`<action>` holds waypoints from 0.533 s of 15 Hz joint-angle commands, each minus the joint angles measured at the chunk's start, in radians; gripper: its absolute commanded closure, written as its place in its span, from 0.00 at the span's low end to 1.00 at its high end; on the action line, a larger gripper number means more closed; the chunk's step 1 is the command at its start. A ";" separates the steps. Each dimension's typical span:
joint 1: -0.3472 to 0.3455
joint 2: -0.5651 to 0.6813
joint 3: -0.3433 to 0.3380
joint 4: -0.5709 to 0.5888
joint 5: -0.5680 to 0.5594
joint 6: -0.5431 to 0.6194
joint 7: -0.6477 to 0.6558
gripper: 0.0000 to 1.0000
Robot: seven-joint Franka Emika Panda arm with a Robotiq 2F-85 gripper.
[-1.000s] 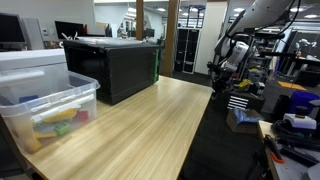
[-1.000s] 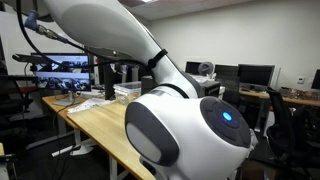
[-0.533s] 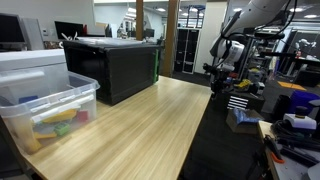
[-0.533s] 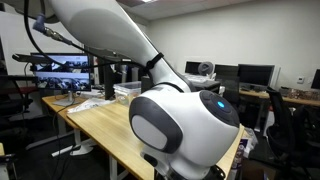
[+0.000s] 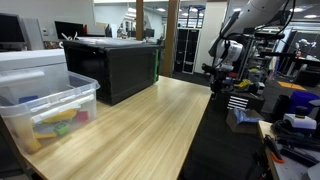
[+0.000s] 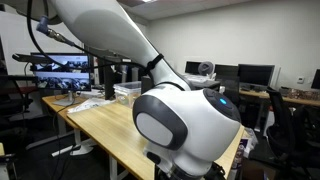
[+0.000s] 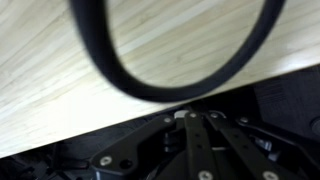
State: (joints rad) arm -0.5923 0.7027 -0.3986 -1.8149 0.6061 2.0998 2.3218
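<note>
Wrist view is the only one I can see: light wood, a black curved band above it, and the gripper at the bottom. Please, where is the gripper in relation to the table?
Observer: In an exterior view the gripper hangs at the far end of the wooden table, close to its edge.
Operator: Does anything stand on the table that I should avoid?
Observer: Yes, a black box stands at that far end, apart from the gripper.
Operator: Is there anything else on it?
Observer: A clear plastic bin with coloured things inside stands at the near end, far from the gripper.
</note>
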 commanded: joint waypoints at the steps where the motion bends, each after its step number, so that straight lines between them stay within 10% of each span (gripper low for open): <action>1: 0.012 0.064 0.032 0.060 0.012 0.001 0.050 1.00; 8: 0.011 0.101 0.029 0.091 -0.012 -0.017 0.074 1.00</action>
State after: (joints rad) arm -0.5924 0.7312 -0.4037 -1.7650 0.5775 2.0445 2.3493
